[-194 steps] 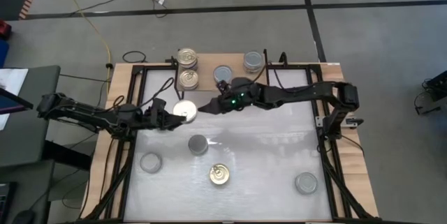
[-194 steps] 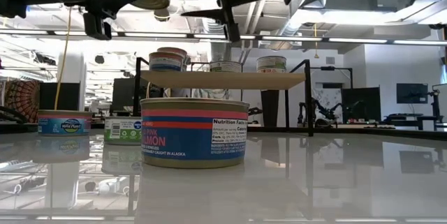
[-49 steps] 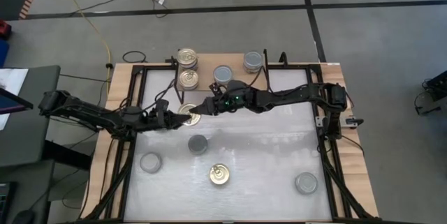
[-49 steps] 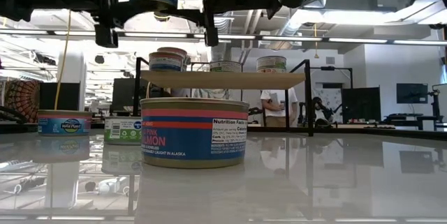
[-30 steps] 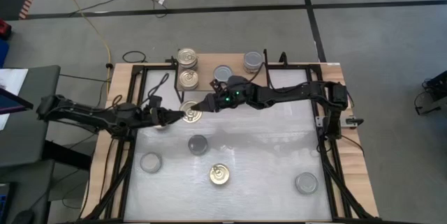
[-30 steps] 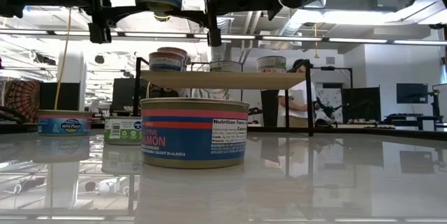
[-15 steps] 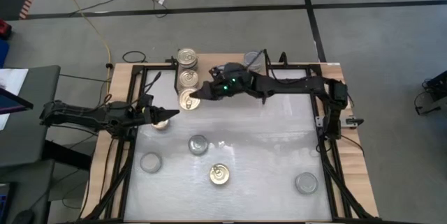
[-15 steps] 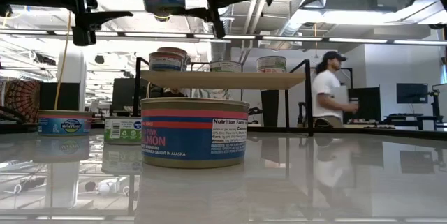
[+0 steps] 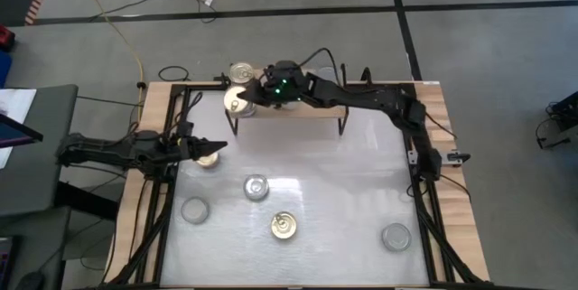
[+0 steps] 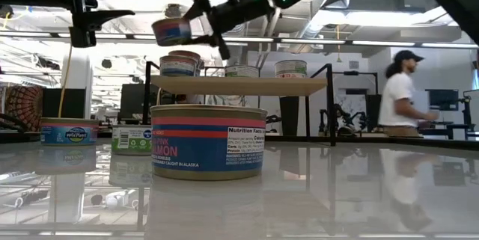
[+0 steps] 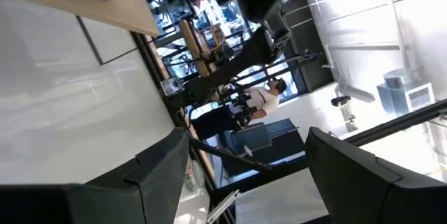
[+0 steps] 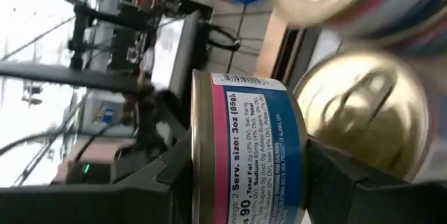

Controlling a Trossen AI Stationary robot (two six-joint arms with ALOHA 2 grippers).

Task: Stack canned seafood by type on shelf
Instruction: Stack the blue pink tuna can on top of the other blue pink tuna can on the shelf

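My right gripper [image 9: 242,102] is shut on a blue-and-pink labelled can [image 12: 244,147] of seafood. It holds the can in the air over the left end of the light-wood shelf [image 10: 239,85]. The can [image 10: 171,31] hangs tilted just above the gold-lidded cans [image 10: 179,64] standing there. Another gold-lidded can [image 9: 241,72] stands at the shelf's far left corner. Two more cans [image 10: 241,70] [image 10: 292,68] stand further right on the board. My left gripper [image 9: 214,148] waits open near the table's left edge with nothing between its fingers [image 11: 160,175]. My right gripper pinches the can between its two fingers, which lie on its two flat ends; the label band [image 12: 260,140] faces the wrist. The fingers reach in from the table's right, close to level. The can is lifted clear, tilted, with its lid [image 9: 235,98] mostly up.
Several loose cans stand on the white tabletop: a silver one [image 9: 256,186], one at near left [image 9: 194,210], a gold-lidded one [image 9: 284,226], one at near right [image 9: 395,236], and one below my left gripper [image 9: 208,158]. A person [image 10: 404,98] walks in the room behind.
My right gripper has carried the can from mid-table toward the far edge and the left, rising over the shelf's left end. The can has tipped from level to tilted. My left gripper has drawn back from the can toward the table's left edge.
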